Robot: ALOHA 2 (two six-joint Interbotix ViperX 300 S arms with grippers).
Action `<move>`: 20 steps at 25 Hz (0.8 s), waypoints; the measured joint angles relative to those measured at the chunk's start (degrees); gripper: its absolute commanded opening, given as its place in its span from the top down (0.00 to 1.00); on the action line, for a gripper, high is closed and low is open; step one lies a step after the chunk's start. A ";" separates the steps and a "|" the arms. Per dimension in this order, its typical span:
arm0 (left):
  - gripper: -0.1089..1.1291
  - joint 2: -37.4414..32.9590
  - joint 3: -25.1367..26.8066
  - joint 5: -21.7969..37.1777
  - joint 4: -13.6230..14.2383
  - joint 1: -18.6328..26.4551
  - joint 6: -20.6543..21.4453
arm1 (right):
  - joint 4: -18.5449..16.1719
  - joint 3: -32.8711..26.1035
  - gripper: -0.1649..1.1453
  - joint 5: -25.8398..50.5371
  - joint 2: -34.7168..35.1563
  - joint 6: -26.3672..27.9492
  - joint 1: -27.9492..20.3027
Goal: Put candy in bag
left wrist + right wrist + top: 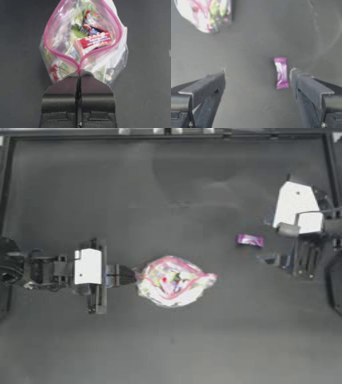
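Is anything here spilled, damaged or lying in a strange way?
Nothing stands out. The bag is held open, its rim pinched by the left tool, sweets inside. The candy lies alone on the table, near the open right tool.

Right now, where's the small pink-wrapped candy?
The small pink-magenta wrapped candy lies loose on the dark table, right of centre in the top view, between the clear plastic zip bag and the open right end effector.
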 measured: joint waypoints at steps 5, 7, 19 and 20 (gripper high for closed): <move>0.88 0.00 -0.09 0.00 0.00 -0.09 0.00 | 0.62 4.75 0.10 -4.04 -4.04 -0.09 -2.90; 0.88 0.09 -0.26 0.00 0.00 -0.09 0.00 | 0.70 6.86 0.10 -5.45 -5.63 -0.09 -4.22; 0.88 2.29 -1.85 0.00 0.00 -0.09 0.09 | 0.62 14.85 0.10 -14.77 -8.35 -0.70 -10.28; 0.88 2.29 -1.85 0.00 0.00 -0.09 0.09 | 0.62 15.12 0.10 -15.47 -8.17 -0.70 -10.55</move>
